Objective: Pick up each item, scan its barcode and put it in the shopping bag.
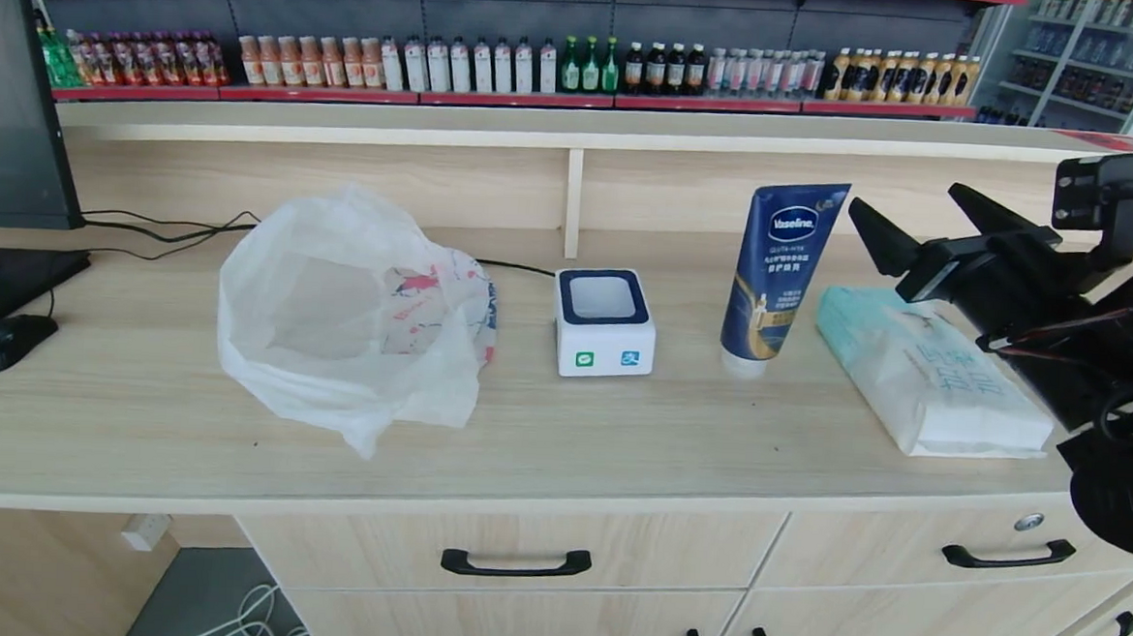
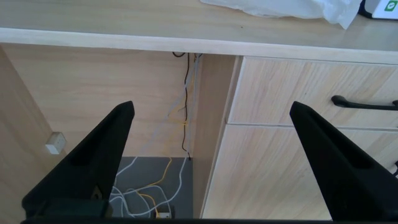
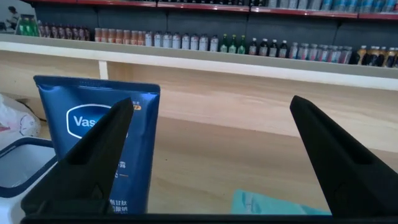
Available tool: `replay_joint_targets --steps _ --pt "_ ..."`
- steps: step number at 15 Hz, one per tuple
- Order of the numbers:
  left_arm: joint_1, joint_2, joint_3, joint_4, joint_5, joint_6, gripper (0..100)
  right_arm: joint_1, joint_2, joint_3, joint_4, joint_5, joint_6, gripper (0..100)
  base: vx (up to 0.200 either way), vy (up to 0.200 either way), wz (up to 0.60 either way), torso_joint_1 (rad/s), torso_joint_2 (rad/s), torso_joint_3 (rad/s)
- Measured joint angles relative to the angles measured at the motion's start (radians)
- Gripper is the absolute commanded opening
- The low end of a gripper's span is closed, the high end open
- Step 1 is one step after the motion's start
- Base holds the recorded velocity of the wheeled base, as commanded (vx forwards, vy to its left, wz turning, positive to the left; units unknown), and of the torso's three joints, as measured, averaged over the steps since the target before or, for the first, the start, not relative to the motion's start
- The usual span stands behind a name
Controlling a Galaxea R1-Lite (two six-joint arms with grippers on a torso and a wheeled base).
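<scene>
The dark blue plastic lotion tube (image 1: 780, 271) stands upright on its pale cap, on the light wooden worktop (image 1: 135, 402), just right of the white cube scanner with the dark blue frame round its window (image 1: 604, 322). Close on the tube's right lies the pale green and white soft pack of tissues (image 1: 927, 371), flat, running from far-left to near-right. Left of the scanner sits the thin white plastic shopping bag (image 1: 353, 317), slumped, with its mouth turned towards me.

My right pincer (image 1: 903, 195) hangs above the far end of the pack, to the right of the tube and apart from it, fingers spread wide and holding nothing. From its wrist the tube (image 3: 102, 143) shows ahead and off to one side, not between the fingers. My left pincer (image 2: 211, 112) is also spread and empty, low in front of the worktop's near edge, facing the drawer fronts.

Nothing looks scanned or bagged yet, so I judge the tube to be the first pick. The danger is its footing: tall on a narrow cap, it would tip if one finger clipped it before the other closed, and it could fall onto the scanner. I cannot make out where its barcode sits, possibly on the far side, so a blind grasp might cover it. The limp bag may also fold shut under a dropped item.
</scene>
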Motion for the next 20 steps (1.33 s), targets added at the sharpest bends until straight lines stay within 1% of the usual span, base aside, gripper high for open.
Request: replay_joint_targets --steps 3,8,17,20 --pt "0.000 0.000 0.000 0.000 0.000 0.001 100 0.009 0.048 -0.054 0.002 0.000 0.000 100 0.000 0.000 0.00 0.000 0.00 0.000" --pt "0.000 0.000 0.000 0.000 0.000 0.001 100 0.051 0.095 -0.065 0.003 -0.014 0.001 100 0.000 0.000 0.00 0.000 0.00 0.000" --pt "0.000 0.000 0.000 0.001 0.000 0.003 100 0.047 0.116 -0.043 0.003 -0.030 0.010 100 0.000 0.000 0.00 0.000 0.00 0.000" --pt "0.000 0.000 0.000 0.001 0.000 0.003 100 0.030 0.125 -0.040 0.003 -0.029 0.010 100 0.000 0.000 0.00 0.000 0.00 0.000"
